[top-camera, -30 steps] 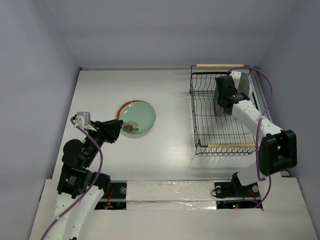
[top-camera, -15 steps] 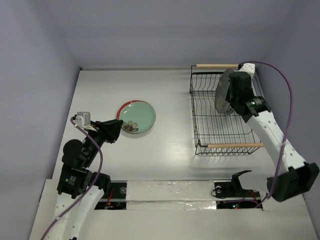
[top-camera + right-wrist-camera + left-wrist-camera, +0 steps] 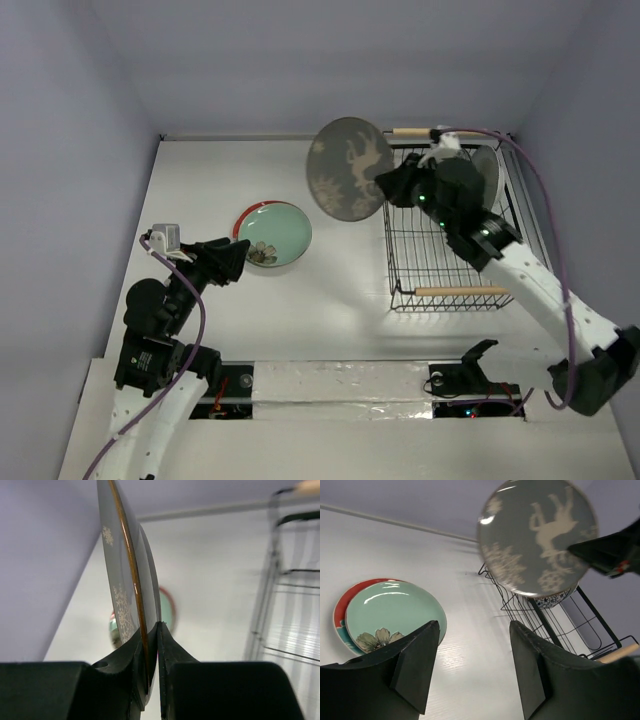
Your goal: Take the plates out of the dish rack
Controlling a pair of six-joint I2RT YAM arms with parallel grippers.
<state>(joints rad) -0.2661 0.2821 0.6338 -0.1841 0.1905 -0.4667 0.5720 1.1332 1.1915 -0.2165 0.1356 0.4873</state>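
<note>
The grey plate point(image 3: 348, 168) is up in the air, well above the worktop point(image 3: 340, 290), out of the rack point(image 3: 440, 250) and just to the left of it. It stands almost on its edge. The right tool point(image 3: 151, 652) holds it only by a small bit of the rim, so most of the plate hangs out to one side. That is the main worry. If the arm swings fast or stops hard, the plate may turn in the pinch, slip out, fall and break. It is also close to the far wooden handle point(image 3: 440, 131) of the rack and could bump it.

The green plate point(image 3: 278, 233) lies flat on the red plate point(image 3: 243, 215) on the left part of the worktop. If the grey plate is let go too high or tilted there, it could bang on the green one or slide off the pile. The left tool point(image 3: 474, 670) hovers near that pile and could get in the way.

The right tool is clamped tight on the grey plate's rim, one finger on each face. The left tool is spread wide apart, holds nothing and touches nothing. The white plate point(image 3: 487, 170) with the blue rim stands in the rack.
</note>
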